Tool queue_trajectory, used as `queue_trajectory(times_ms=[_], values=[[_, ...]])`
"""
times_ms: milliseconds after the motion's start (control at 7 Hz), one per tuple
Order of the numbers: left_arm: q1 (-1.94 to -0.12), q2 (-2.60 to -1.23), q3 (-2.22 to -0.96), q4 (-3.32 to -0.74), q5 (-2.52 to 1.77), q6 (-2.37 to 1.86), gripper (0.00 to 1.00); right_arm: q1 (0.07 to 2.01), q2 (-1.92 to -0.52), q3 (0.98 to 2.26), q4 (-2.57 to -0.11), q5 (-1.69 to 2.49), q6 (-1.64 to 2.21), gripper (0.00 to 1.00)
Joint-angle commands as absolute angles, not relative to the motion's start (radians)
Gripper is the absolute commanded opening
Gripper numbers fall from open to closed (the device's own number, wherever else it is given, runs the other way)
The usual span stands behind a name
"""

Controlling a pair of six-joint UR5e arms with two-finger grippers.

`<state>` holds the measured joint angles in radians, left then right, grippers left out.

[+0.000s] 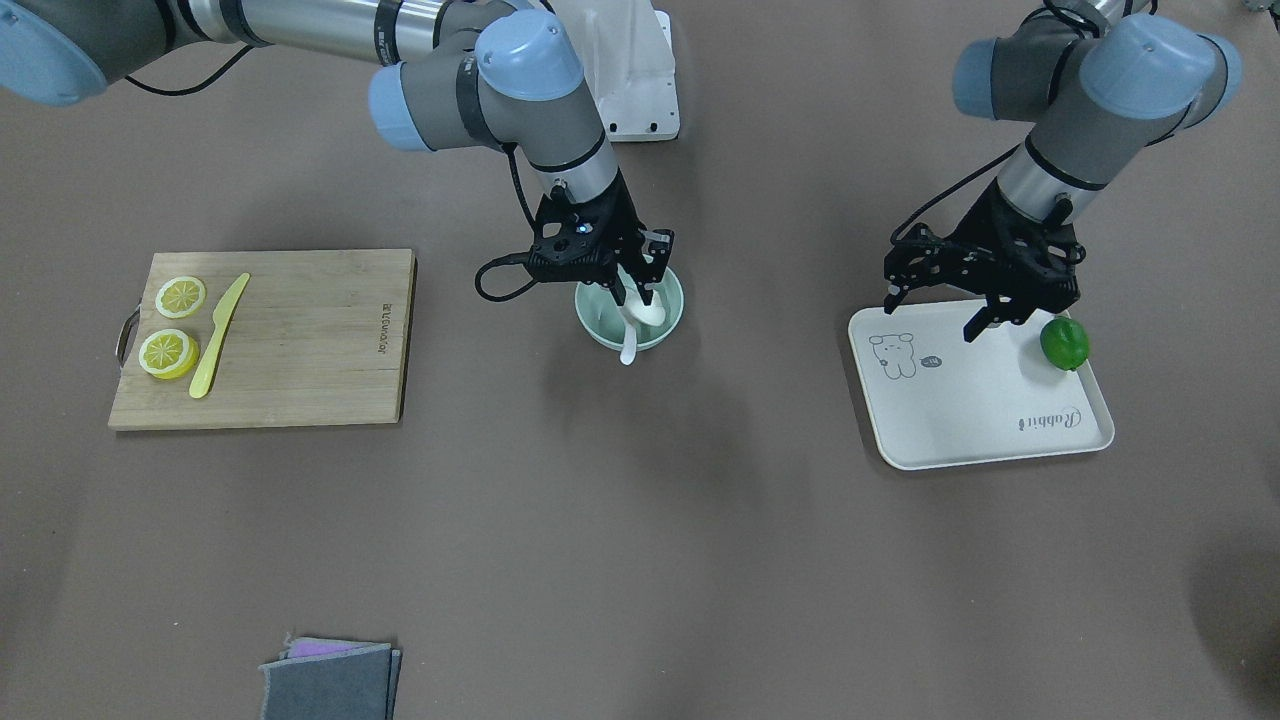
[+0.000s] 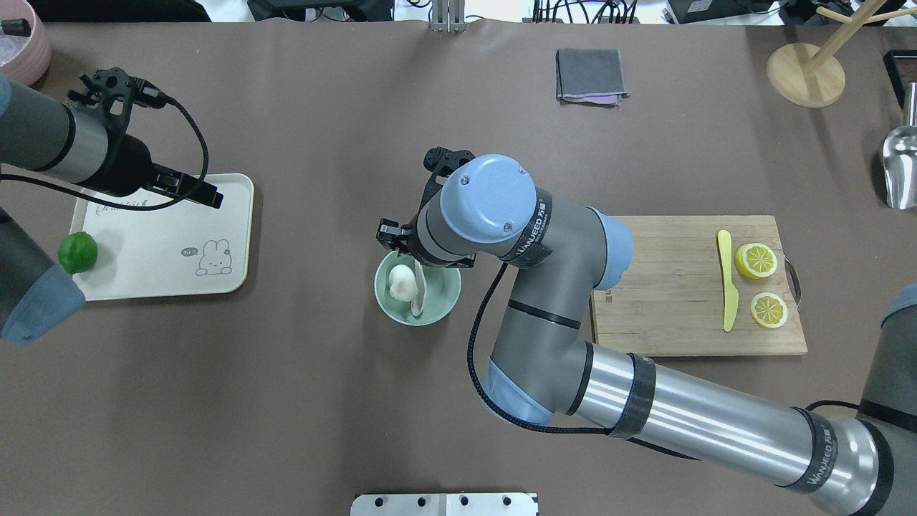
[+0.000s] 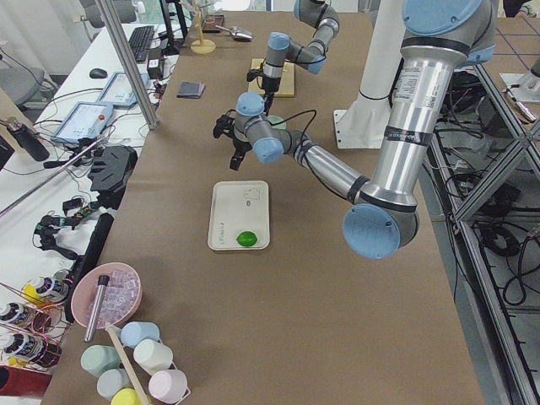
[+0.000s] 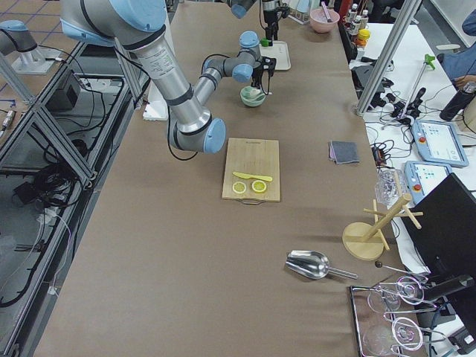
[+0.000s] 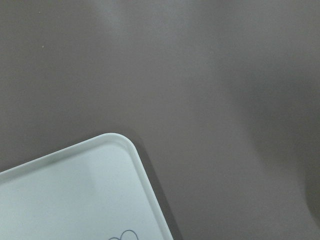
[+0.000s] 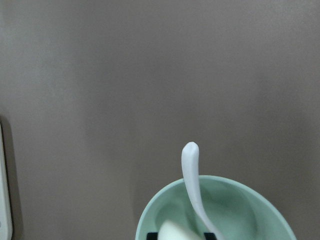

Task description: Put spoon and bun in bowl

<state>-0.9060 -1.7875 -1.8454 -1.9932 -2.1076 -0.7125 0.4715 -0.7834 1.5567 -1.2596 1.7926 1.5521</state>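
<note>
Spoon (image 6: 192, 185) leans in bowl (image 6: 260, 205), handle tip past the rim, bun (image 2: 402, 282) beside it. My right end effector (image 1: 640, 290) released, straddling bun. Left end effector (image 1: 931, 316) released over tray (image 1: 960, 410) edge. Bowl well apart from tray and board (image 1: 300, 340) on brown table (image 1: 640, 550).

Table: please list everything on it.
bowl: 1, mint green, centre
bun: 1, white, in bowl
spoon: 1, white, in bowl
tray: 1, cream, robot's left
fruit: 1, green, on tray
cutting board: 1, wooden, robot's right
lemon slices: 2, yellow, on board
knife: 1, yellow, on board
cloth: 1, grey, far side
stand: 1, wooden, far right
scoop: 1, metal, right edge
basin: 1, pink, far left
left gripper: 1, black, above tray edge
right gripper: 1, black, over bowl
</note>
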Motion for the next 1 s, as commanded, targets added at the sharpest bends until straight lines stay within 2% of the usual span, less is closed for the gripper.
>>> queue_trajectory(times_ms=[0, 143, 286, 571, 857], values=[[-0.934, -1.754, -1.838, -1.996, -2.103, -0.700, 0.98, 0.526, -0.983, 1.749, -1.259, 1.898, 1.540, 1.00], [-0.952, -1.743, -1.812, -1.990, -2.100, -0.660, 0.98, 0.632, -1.140, 1.857, -1.259, 2.018, 1.423, 1.00], [-0.959, -1.718, -1.796, -1.987, -2.099, -0.644, 0.98, 0.740, -1.251, 1.879, -1.259, 2.093, 1.258, 1.00], [-1.078, -1.622, -1.793, -1.951, -2.158, -0.408, 0.98, 0.964, -1.421, 1.830, -1.262, 2.182, 0.829, 1.00], [-1.208, -1.524, -1.798, -1.922, -2.287, -0.356, 0.98, 1.218, -1.529, 1.711, -1.261, 2.301, 0.418, 1.00]])
